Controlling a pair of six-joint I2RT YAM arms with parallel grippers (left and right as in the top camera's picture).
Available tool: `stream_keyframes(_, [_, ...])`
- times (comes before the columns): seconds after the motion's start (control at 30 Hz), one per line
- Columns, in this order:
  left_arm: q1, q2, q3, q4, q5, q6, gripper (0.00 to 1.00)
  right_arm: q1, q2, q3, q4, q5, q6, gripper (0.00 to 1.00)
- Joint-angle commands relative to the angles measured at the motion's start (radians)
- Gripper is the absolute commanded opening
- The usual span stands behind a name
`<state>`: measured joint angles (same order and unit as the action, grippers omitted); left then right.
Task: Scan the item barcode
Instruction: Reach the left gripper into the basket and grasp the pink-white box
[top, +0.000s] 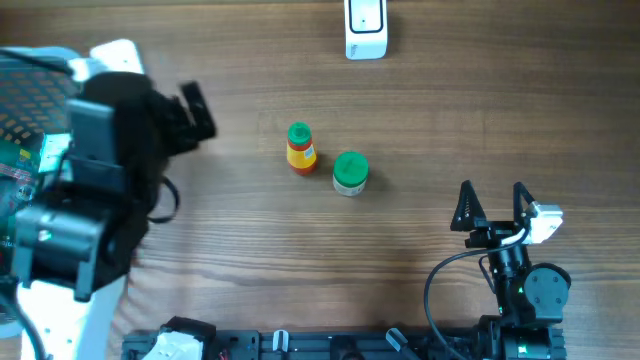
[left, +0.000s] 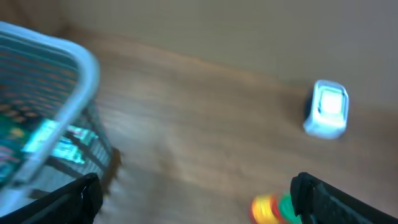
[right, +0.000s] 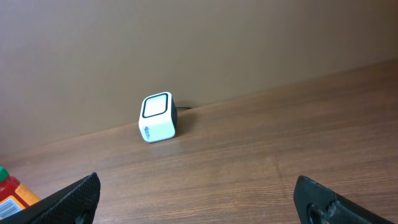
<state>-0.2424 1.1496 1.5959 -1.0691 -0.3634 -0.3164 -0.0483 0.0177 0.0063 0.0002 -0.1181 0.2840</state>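
Note:
Two items stand mid-table: a yellow and red bottle with a green cap (top: 300, 148) and a short green-lidded jar (top: 350, 172) just to its right. The white barcode scanner (top: 365, 30) sits at the far edge. My left gripper (top: 198, 112) is open, left of the bottle and well apart from it. Its wrist view is blurred and shows the scanner (left: 326, 109) ahead and the bottle (left: 273, 208) near the right finger. My right gripper (top: 492, 200) is open and empty, near the front right. Its view shows the scanner (right: 157, 117) and the bottle's edge (right: 9, 193).
A grey-blue mesh basket (top: 20, 110) holding packaged goods stands at the far left, under my left arm; its rim (left: 62, 62) fills the left of the left wrist view. A wall rises behind the scanner.

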Motion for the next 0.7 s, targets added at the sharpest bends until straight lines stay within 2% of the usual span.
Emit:
stream_keyframes(0.0, [0.179,-0.012,0.047,0.043,-0.013,-0.085,1.0,0.003,-0.004,-0.001,0.005,0.014,0.007,1.0])
stream_keyframes(0.13, [0.49,0.012,0.046,-0.009,-0.003,-0.326,1.0,0.003,-0.004,-0.001,0.005,0.014,0.007,1.0])
stream_keyframes(0.33, [0.837,0.094,0.046,-0.12,0.16,-0.354,1.0,0.003,-0.004,-0.001,0.005,0.013,0.007,1.0])
stream_keyframes(0.5, [0.999,0.282,0.046,-0.209,0.296,-0.353,1.0,0.003,-0.004,-0.001,0.005,0.014,0.007,1.0])
stream_keyframes(0.67, [1.042,0.539,0.046,-0.299,0.37,-0.342,1.0,0.003,-0.004,-0.001,0.005,0.014,0.007,1.0])
